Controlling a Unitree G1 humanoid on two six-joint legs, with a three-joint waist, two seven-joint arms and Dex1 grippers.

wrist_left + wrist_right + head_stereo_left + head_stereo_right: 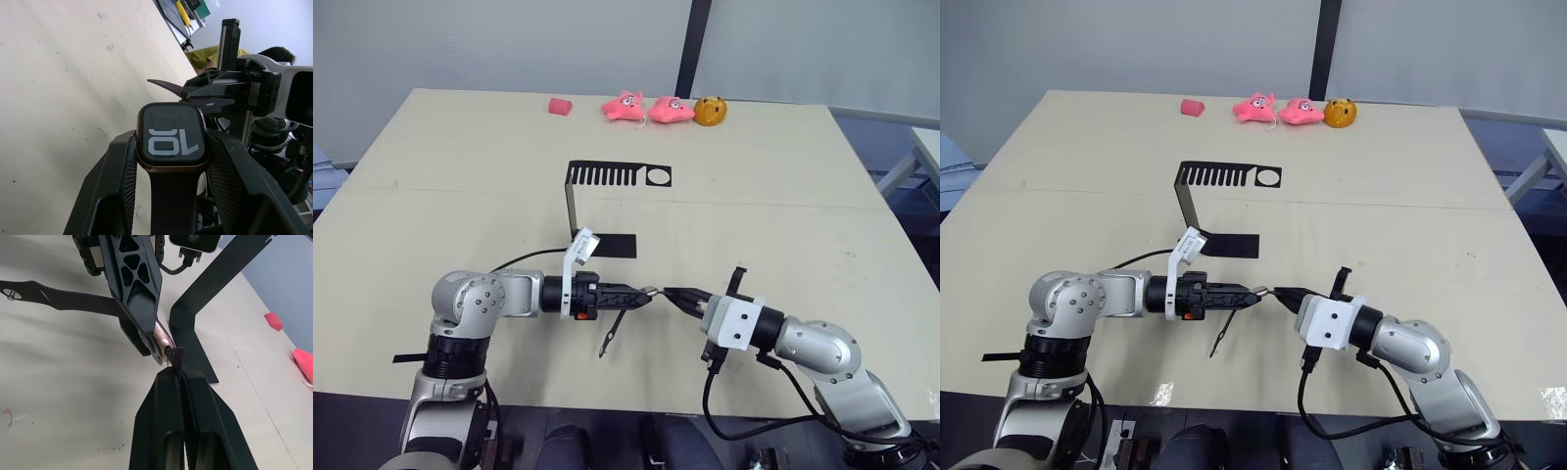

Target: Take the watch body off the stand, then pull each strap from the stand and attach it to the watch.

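Observation:
My left gripper (641, 294) is shut on the watch body (171, 142), gripping its sides with the black screen and white digits facing the left wrist view. One dark strap (612, 336) is attached to the body and hangs down toward the table. My right gripper (177, 374) is shut on the other strap (176, 356), whose dark purple tip sits right at the body's rim (161, 340). The two grippers meet tip to tip near the table's front, a little above its surface. The black stand (607, 176) is behind them with its comb-slotted top plate bare.
Two pink plush toys (625, 106) (671, 110), an orange one (710, 111) and a small pink piece (559, 106) lie along the far edge of the beige table (783, 196). A person in a yellow-green top (215, 54) is beyond the table's right side.

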